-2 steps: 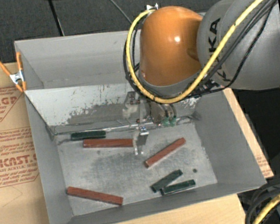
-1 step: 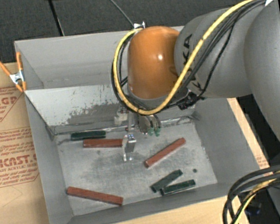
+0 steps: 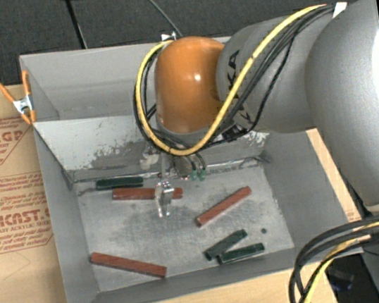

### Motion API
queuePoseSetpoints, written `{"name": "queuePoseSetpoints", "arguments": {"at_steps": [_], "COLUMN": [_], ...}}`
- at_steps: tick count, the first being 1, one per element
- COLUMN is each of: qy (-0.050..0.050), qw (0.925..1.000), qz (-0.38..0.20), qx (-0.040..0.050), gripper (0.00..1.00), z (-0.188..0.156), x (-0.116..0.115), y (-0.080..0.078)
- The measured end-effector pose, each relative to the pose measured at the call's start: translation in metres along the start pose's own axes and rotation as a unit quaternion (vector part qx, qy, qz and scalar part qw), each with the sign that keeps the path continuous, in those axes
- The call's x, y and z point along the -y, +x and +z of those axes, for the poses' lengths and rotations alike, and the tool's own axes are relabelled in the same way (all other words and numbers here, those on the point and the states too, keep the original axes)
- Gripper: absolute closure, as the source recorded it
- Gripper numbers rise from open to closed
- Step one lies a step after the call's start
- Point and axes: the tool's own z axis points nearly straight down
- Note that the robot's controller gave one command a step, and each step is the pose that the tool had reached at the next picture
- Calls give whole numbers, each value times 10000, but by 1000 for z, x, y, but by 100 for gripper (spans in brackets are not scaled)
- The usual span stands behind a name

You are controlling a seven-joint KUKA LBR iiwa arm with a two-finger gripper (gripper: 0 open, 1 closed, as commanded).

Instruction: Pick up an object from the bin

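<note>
Camera view puts the claw point(image 3: 163, 203) at a red-brown bar point(image 3: 130, 193) near ten o'clock on the bin point(image 3: 57, 168) floor — seemingly the grasp step; apart or clamped, we cannot tell. Next — a firm close, then lift.

The claw point(image 3: 163, 203) hangs over the rear red-brown bar point(image 3: 129, 194).

Probably a robotics lab or test cell: a heavy grey industrial arm point(image 3: 347, 65), yellow cables point(image 3: 142, 98) looped above the gripper point(image 3: 163, 203), and a scuffed metal bin point(image 3: 78, 79) around it.
</note>
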Motion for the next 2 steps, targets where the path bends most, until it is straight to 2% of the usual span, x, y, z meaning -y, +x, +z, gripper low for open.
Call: {"name": "queuePoseSetpoints", "arguments": {"at_steps": [1,2], "qy": [-7,-3], "qw": [9899,9945], "qz": [1419,1042], "qx": [20,58], "gripper": [0,0], "z": [30,84], "x": [9,3], "y": [-3,-5]}}
